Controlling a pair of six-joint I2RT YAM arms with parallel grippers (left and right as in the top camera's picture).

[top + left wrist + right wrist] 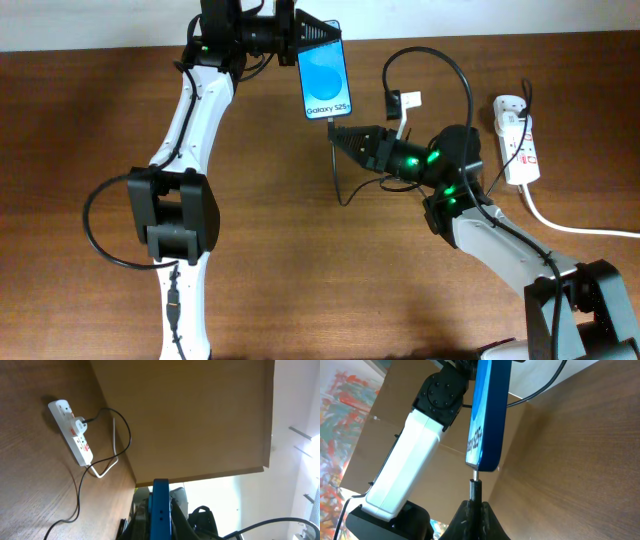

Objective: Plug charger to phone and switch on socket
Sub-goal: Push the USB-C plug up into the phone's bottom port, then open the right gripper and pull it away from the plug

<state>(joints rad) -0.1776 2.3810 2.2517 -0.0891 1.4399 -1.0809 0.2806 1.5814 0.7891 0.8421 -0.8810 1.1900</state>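
- The phone (pixel 325 80) is at the far side of the bench (pixel 300 270), near the middle. Its blue screen faces up.
- The left pincer (pixel 312 38) is clamped on the far end of the phone.
- The small plug tip of the charger (pixel 476 485) points at the near end of the phone. Its metal bit touches that edge. How far in it goes cannot be told.
- The right pincer (pixel 476 510) is squeezed tight on the plug tip, just behind the metal bit.
- The charger's thin black cable runs from the tip towards the near side, then loops up and round to the right.
- The socket (pixel 517 140) lies flat on the bench, far off to the right and well apart from the phone.
- A white wall plug (pixel 79 424) sits in the socket, with a thin black cable coming out of it.
- A thick white cord (pixel 575 228) runs from the near end of the socket off to the right edge.
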